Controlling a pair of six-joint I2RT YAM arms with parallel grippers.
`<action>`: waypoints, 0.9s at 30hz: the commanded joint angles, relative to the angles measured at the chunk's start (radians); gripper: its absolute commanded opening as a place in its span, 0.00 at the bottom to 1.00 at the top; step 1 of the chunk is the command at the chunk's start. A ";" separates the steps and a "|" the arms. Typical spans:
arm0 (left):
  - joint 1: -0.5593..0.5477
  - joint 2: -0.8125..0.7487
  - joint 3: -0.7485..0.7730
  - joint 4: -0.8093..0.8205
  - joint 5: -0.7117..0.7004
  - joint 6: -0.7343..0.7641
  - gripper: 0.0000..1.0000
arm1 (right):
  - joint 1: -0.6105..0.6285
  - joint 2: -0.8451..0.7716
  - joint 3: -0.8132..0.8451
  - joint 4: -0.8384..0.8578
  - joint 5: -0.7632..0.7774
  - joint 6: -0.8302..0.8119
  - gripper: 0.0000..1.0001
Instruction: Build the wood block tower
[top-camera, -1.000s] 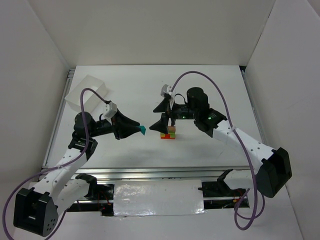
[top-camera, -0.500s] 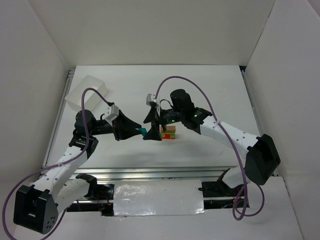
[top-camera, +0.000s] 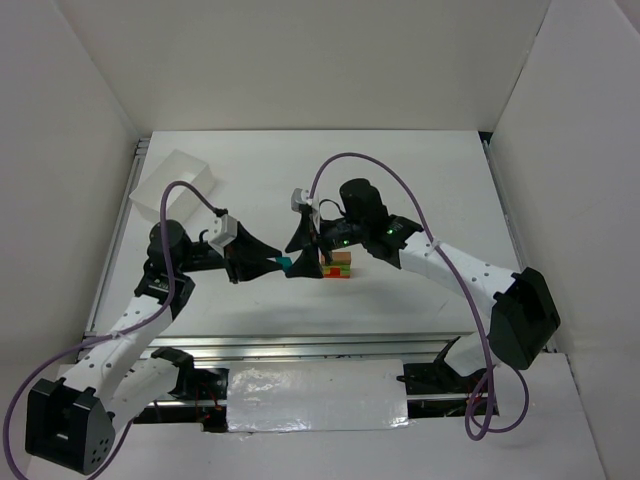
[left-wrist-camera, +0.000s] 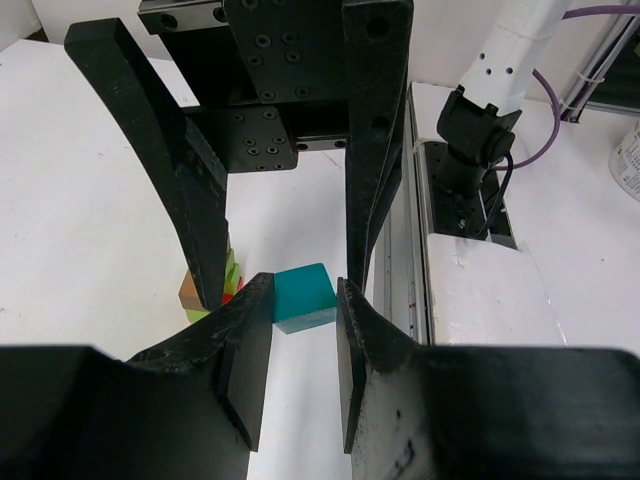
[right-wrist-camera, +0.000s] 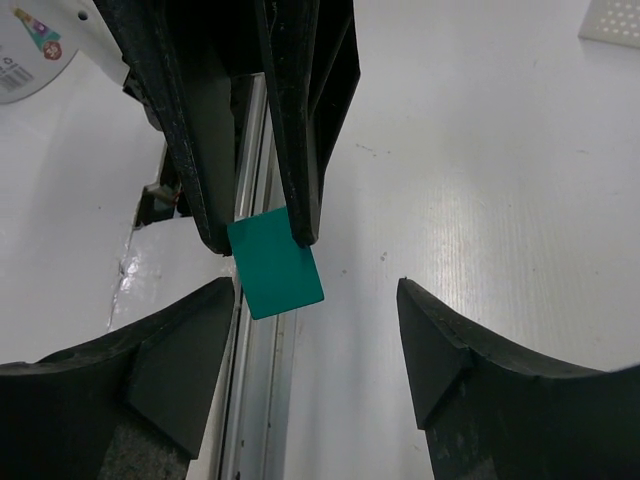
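A white table (top-camera: 420, 180) with white walls on 3 sides is seen from above, with 2 robot arms reaching in from the near edge and meeting near the middle.

The left gripper (left-wrist-camera: 303, 292) points toward the centre of the table. Its 2 black jaws are closed on a teal block (right-wrist-camera: 275, 262), pinching it by 2 opposite faces, so that most of the block sticks out past the fingertips. The block is held off the table surface.

The right gripper (right-wrist-camera: 315, 283) comes in from the opposite side, facing the left one. Its jaws stand apart, 1 on each side of the teal block. In the right wrist view there is a clear gap between the block and 1 jaw, while the other jaw is very close to the block's edge; whether it touches cannot be told. The right jaws grip nothing.

The wood block tower (top-camera: 337, 265) stands partly built on the table, just to the right of the 2 grippers and close beside the right gripper's fingers. It is a small upright stack showing red, green, yellow and a tan or orange top. The teal block is not on it; it is in the air just to the tower's left.

A white rectangular box (top-camera: 175, 183) lies at the far left of the table, well apart from the tower.
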 joint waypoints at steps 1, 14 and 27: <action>-0.006 -0.025 0.037 0.031 0.037 0.061 0.01 | 0.007 -0.036 0.034 0.042 -0.042 0.012 0.74; -0.006 -0.049 0.027 0.025 0.008 0.069 0.27 | 0.022 -0.042 0.074 -0.032 0.009 -0.021 0.29; -0.006 -0.207 -0.066 0.075 -0.135 -0.014 0.99 | -0.034 -0.093 0.241 -0.257 0.456 -0.277 0.24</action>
